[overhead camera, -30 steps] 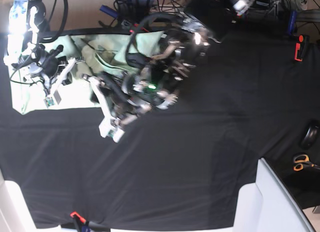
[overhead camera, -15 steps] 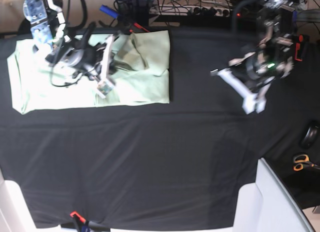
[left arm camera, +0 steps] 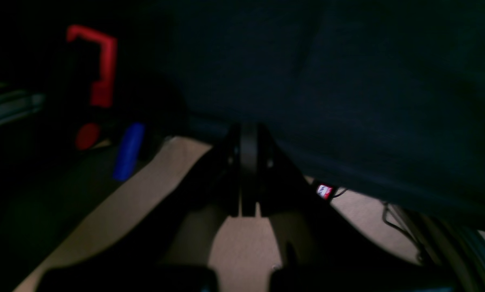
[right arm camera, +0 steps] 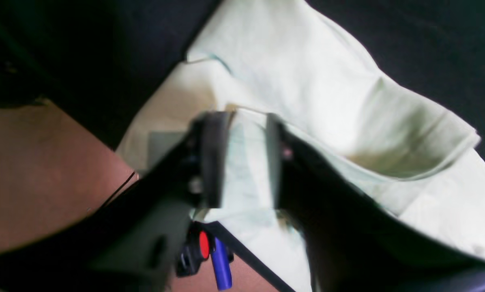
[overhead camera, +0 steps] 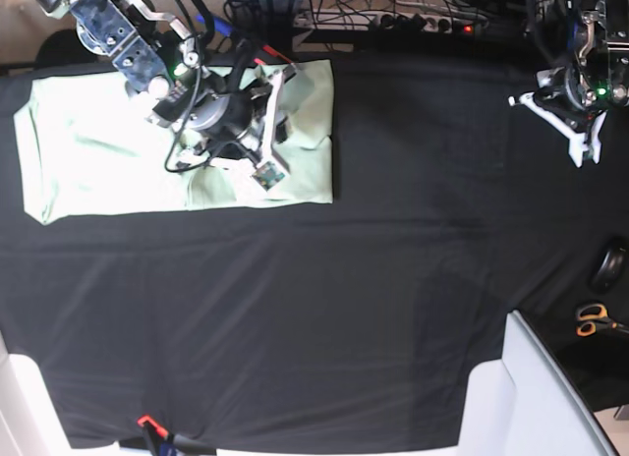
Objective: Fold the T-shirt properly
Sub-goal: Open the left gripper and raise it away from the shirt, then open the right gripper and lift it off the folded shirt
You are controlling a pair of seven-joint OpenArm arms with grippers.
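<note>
T-shirt (overhead camera: pixel 98 151) — pale mint, lying flat under the right gripper (right arm camera: pixel 246 162), whose jaws stand narrowly parted above the cloth. Left gripper (left arm camera: pixel 248 174) — closed, empty, well apart. No writing legible.

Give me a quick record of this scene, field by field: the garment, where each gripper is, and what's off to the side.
Garment: T-shirt, pale mint, partly folded at the table's far left
Surface: black cloth
Right gripper: over the shirt, jaws apart, cloth below them
Left gripper: shut, empty, at the table's far right edge
Side item: scissors
</note>
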